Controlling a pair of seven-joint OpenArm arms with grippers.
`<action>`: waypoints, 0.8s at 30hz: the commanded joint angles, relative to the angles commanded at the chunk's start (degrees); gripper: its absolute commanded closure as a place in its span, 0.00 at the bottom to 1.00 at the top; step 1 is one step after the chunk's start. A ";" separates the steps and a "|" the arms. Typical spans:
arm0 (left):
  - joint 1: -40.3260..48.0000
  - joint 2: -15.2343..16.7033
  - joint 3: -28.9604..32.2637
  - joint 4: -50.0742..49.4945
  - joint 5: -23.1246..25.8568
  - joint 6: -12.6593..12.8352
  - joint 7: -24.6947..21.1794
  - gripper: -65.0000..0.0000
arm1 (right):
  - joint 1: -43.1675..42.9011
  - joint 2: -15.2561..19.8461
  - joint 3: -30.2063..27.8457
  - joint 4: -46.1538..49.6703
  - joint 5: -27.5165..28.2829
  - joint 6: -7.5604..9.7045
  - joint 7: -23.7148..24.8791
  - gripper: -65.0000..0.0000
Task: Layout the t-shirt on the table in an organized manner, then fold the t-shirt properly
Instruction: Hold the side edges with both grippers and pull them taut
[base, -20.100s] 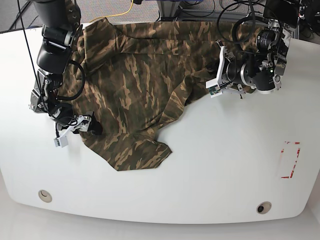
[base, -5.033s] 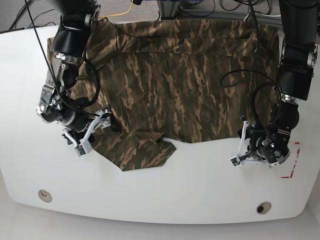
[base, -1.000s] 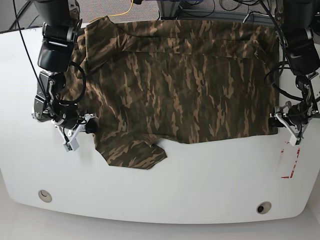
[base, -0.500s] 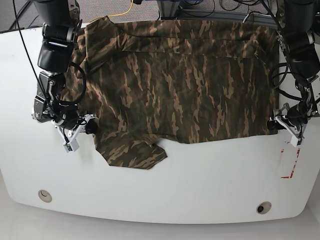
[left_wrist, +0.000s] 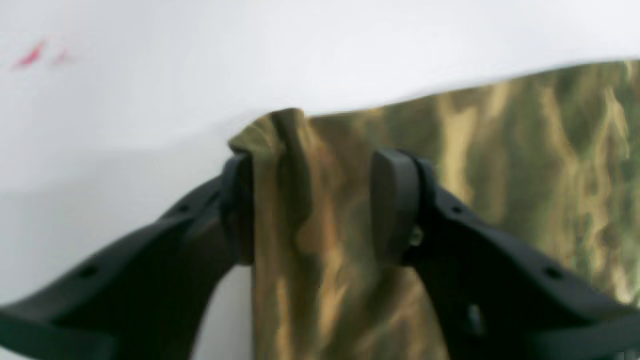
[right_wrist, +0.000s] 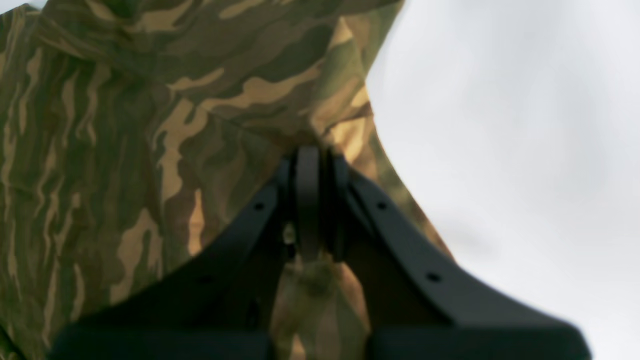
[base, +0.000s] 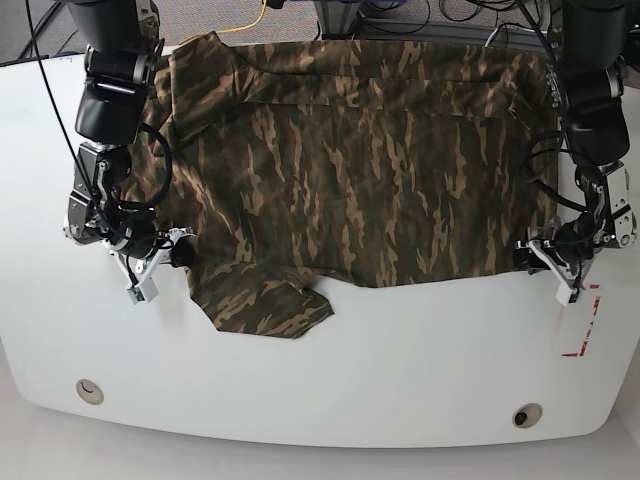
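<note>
Left tool (left_wrist: 312, 210) gapes apart astride a bunched hem corner, right tool (right_wrist: 310, 200) pinched tight on the t-shirt (base: 350, 160) edge, glossy white bench (base: 420, 360) beneath, cables behind, camouflage shirt spread broad, one sleeve (base: 265, 305) crumpled near.

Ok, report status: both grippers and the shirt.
Left gripper open, straddling t-shirt corner. Right gripper shut on t-shirt edge. T-shirt spread on table, one sleeve rumpled. Nothing in the way.

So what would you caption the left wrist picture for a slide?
Open left hand straddling a bunched corner of the camouflage t-shirt on the white table.
</note>
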 joint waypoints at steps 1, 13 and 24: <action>0.00 0.00 0.00 0.00 0.00 0.00 0.00 0.61 | 0.00 0.00 0.00 0.00 0.00 0.00 0.00 1.00; 0.00 -0.18 -0.09 0.09 0.00 0.26 -0.44 1.00 | 0.00 0.53 0.00 0.00 0.00 0.00 0.00 1.00; 0.18 0.00 -0.09 6.95 -0.09 -0.09 0.88 1.00 | -0.26 0.79 0.18 6.86 0.00 0.00 -2.29 1.00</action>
